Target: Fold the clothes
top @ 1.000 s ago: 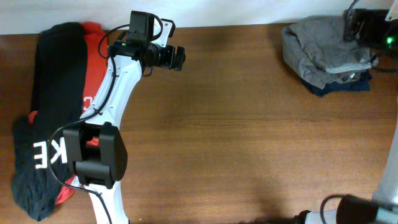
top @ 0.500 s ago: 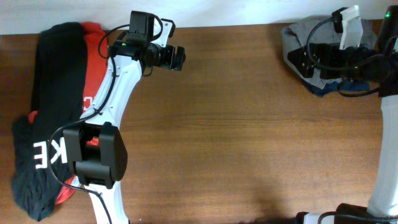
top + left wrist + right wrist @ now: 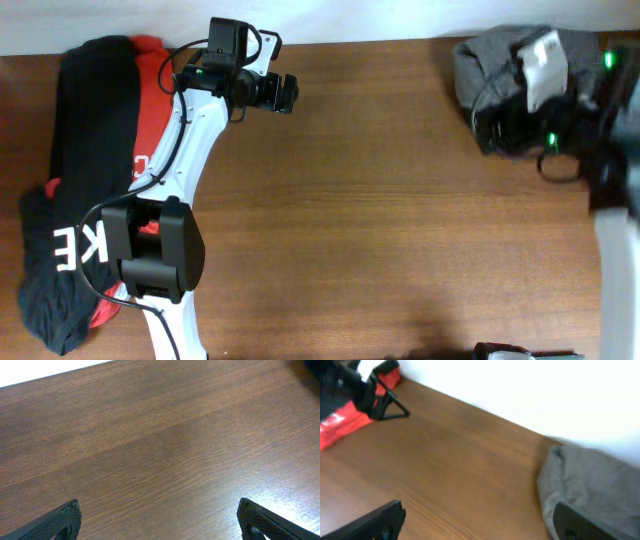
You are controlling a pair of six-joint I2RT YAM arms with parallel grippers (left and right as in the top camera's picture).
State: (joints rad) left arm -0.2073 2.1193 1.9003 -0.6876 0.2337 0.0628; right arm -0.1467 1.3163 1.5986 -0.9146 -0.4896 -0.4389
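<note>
Trouble could come if the right gripper (image 3: pixel 477 524), wide open above the shorts (image 3: pixel 478 62) bunched at the far right edge of the table (image 3: pixel 400 220), pinches several layers together; the left gripper (image 3: pixel 159 521) hangs open, empty.

a brown wood-grain table (image 3: pixel 165 445) fills the view. the left gripper (image 3: pixel 160 527) hangs above it, two dark fingertips (image 3: pixel 57 524) wide apart at the bottom corners. a white strip (image 3: pixel 30 372) runs along the top left.

We find the tabletop (image 3: pixel 400 220) middle open for passage. Obstructions: the left arm (image 3: pixel 190 130) beside the black garment (image 3: pixel 85 150) at left; the shorts (image 3: pixel 475 62) heaped far right under the right arm (image 3: pixel 540 75).
</note>
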